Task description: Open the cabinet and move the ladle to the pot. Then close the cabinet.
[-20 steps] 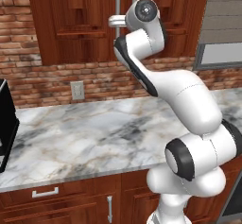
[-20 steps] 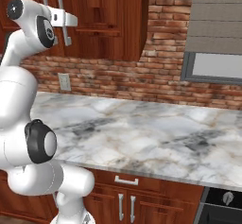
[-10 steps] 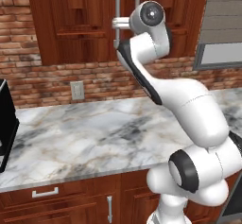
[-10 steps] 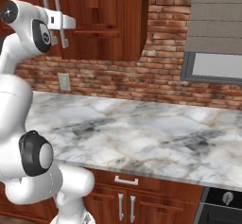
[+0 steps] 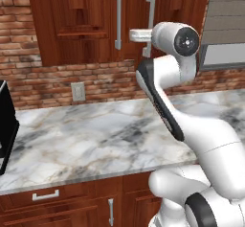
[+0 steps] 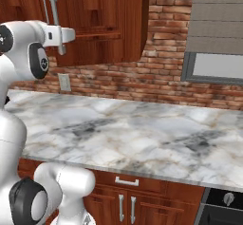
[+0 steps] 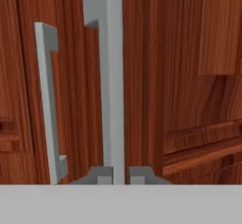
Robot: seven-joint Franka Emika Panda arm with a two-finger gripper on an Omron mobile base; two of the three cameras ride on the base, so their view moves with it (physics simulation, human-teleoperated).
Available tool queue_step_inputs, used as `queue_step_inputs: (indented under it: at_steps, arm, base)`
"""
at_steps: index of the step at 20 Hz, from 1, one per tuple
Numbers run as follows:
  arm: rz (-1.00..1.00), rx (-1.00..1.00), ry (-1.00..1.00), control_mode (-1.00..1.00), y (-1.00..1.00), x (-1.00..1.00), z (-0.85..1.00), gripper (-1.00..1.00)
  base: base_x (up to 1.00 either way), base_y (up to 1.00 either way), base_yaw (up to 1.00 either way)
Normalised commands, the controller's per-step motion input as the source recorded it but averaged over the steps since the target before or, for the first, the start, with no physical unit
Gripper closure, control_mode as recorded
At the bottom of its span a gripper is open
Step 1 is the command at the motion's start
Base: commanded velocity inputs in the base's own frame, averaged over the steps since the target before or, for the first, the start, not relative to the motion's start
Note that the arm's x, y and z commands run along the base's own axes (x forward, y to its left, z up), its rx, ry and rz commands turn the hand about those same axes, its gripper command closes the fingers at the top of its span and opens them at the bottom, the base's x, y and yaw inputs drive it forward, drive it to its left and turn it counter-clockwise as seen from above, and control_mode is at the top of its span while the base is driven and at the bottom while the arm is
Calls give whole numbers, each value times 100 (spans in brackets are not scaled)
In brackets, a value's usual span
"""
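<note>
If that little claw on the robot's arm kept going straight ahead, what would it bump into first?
The two-finger gripper already straddles the long silver bar handle. Straight on, it would probably meet the reddish-brown wooden cabinet door just behind the bar, though the depth is hard to judge.

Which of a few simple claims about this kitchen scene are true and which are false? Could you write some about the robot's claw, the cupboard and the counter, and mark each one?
1. The gripper is at the right door's handle of the cabinet, its fingers either side of the bar. True.
2. Both cabinet doors stand wide open. False: both look shut.
3. The left door's handle is free, with nothing on it. True.
4. The gripper is carrying a ladle. False: there is a door handle between its fingers.
5. The wall behind the marble counter is white tile. False: it is red brick.
</note>
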Motion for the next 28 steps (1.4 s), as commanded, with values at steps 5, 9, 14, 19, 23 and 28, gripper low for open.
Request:
queue_step_inputs:
  at_steps: [5,9,14,19,23,28]
  arm:
    - [6,0,-5,-100,-31,-91,5,100]
    - [5,0,0,-100,-27,-88,11,100]
    - [3,0,3,-100,12,-62,19,100]
    - [0,-5,18,-100,52,-19,30,100]
    - [-3,-17,25,-100,55,7,9,100]
    - [-5,-26,21,-100,42,19,-1,100]
  base:
    - [0,0,0]
    - [0,0,0]
    - [0,0,0]
    - [0,0,0]
    - [0,0,0]
    - [0,0,0]
